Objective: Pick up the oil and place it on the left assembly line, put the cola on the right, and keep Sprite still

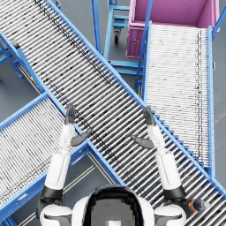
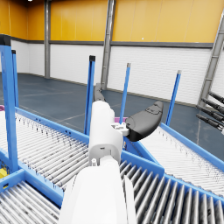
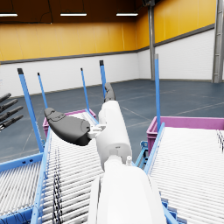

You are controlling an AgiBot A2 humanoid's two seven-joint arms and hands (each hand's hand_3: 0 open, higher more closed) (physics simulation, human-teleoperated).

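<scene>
Glossy white tubular left forearm (image 1: 58,167) and right forearm (image 1: 167,168), both smooth segmented shells. Left hand (image 1: 72,130) and right hand (image 1: 150,132) are dark grey with rounded finger casings. Black ring collar (image 1: 52,193) below each forearm. Small white stud (image 2: 92,162) on the left forearm's wrist segment.

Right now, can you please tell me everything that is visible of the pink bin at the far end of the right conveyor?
The pink bin is an open-topped box with plain magenta walls that look like smooth plastic. It stands upright at the far end of the right conveyor, its near rim against the last rollers. No contents show in the part in view, and the picture's edge cuts off its far side. A blue frame post crosses one corner. The right wrist view shows its rim beyond the rollers.
</scene>
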